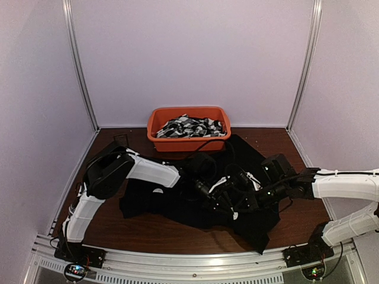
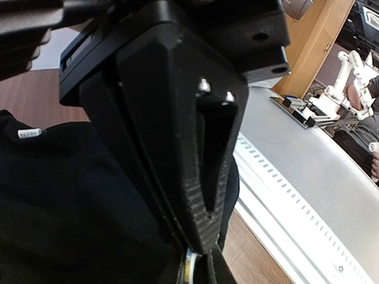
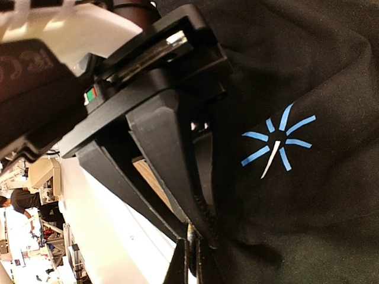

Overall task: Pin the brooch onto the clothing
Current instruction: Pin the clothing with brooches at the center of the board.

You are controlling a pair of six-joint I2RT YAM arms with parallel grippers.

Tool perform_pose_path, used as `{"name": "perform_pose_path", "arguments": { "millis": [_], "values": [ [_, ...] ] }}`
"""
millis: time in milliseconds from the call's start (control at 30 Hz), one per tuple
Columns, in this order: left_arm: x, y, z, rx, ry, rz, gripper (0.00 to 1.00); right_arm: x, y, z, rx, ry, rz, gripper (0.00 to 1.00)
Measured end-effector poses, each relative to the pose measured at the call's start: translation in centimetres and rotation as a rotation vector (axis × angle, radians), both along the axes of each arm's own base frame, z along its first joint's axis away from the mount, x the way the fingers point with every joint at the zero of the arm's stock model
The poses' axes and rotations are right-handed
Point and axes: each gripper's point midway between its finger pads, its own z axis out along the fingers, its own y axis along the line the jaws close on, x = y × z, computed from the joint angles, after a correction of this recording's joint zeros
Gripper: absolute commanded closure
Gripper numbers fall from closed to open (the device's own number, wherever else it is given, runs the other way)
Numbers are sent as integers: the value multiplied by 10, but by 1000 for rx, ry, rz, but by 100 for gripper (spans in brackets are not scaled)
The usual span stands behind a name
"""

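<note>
Hovering over the black shirt (image 1: 148, 204) at the table's (image 1: 118, 232) middle, the left tool (image 2: 198, 254) nips what looks like the brooch (image 2: 189, 266), the right tool (image 3: 192, 248) is pressed closed, and the pinning looks unfinished.

The setting is a robotics laboratory. The work cell has plain white panel walls (image 1: 195, 53), aluminium posts (image 1: 80, 65) and a slotted metal rail (image 2: 296, 195). Beyond it are another white robot arm (image 2: 340, 83) and a seated person (image 2: 368, 125).
</note>
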Motion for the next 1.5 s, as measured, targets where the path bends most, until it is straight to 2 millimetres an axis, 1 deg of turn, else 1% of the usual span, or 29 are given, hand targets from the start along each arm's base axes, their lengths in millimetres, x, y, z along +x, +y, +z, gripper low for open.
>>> {"name": "perform_pose_path", "arguments": {
  "millis": [133,333,533,867,1067,1400,1500],
  "values": [
    [0,0,0,-9,-20,-6,84,1,-1,0,2,2,-5,100],
    [1,0,0,-14,-36,-11,82,2,-2,1,6,10,-11,100],
    [-1,2,-2,-13,-44,-19,74,3,-3,0,8,20,-16,100],
    [2,6,-5,-4,-32,-12,75,5,-4,1,12,26,-22,100],
    [4,15,-10,-19,19,-5,75,5,-4,1,12,23,-22,100],
    [7,13,-2,-47,31,-3,76,7,-3,2,10,16,-15,100],
    [7,12,0,-50,37,-2,74,8,-2,2,9,14,-13,100]
  ]
}}
